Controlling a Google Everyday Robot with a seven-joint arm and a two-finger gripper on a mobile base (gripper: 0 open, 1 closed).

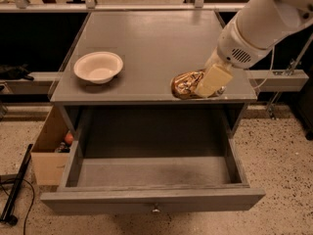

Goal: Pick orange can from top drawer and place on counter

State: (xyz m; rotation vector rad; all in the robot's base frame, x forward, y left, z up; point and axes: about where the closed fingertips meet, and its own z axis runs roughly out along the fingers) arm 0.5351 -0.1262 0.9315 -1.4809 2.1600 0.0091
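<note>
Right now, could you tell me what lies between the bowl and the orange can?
Only bare counter, per the camera view; the gripper grips the orange can front-right.

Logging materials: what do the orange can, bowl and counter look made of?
Held in the gripper at the counter's front edge, the orange can: shiny metal, glinting. Cream bowl: matte, maybe paper or plastic. Counter: likely painted wood, grey, worn pale edges.

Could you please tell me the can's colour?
Mottled golden-orange and brown, camera view; the tool holds the orange can at front right of the counter.
</note>
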